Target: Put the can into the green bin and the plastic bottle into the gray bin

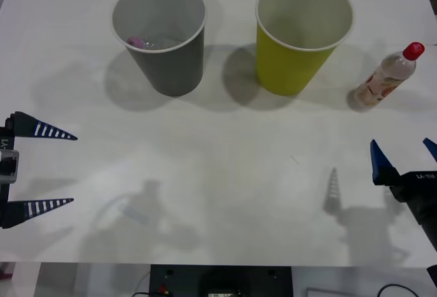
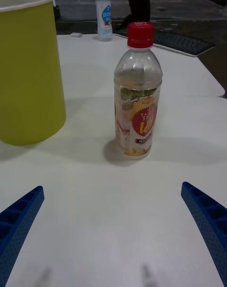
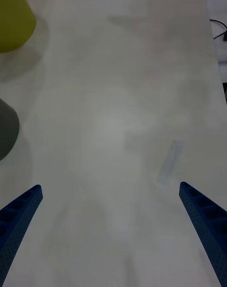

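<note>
Two bottles in wrist view: plastic bottle (image 2: 138, 93), farther bottle (image 2: 103, 13).

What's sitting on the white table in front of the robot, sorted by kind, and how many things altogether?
Paper cups: 2, the gray bin and the green bin
Plastic bottles: 1, the plastic bottle, upright beside the green bin
Small pink item inside the gray bin: 1, too hidden to identify
Total: 4

The front view looks down from above on the whole white surface (image 1: 218, 194). The right wrist view sits low and close, facing the plastic bottle (image 2: 138, 93) and green bin (image 2: 28, 69), which the front view shares. The left wrist view angles down across bare surface.
</note>
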Controlling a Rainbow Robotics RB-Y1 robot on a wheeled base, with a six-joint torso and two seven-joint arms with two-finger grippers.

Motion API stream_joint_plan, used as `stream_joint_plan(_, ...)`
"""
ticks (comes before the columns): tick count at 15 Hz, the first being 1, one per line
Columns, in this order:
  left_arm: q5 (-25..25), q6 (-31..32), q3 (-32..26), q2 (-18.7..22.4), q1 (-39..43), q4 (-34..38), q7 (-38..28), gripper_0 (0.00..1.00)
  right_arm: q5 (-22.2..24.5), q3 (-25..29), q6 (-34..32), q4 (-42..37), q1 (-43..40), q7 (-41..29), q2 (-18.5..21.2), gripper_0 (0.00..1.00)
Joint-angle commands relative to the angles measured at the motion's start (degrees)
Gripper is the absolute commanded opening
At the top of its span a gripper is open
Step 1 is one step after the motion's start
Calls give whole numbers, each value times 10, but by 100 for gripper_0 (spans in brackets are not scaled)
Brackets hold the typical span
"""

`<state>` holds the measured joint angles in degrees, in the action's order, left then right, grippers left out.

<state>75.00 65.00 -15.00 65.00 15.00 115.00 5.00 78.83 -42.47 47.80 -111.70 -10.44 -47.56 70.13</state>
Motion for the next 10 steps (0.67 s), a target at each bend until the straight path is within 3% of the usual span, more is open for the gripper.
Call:
stream_joint_plan(1,0,0,0,0,0,0,0,100,0,-1,-1,32,19,-2,-11,100)
stream_joint_plan(10,0,0,0,0,0,0,0,100,-2,-1,-24,139,96,-1,-74,100)
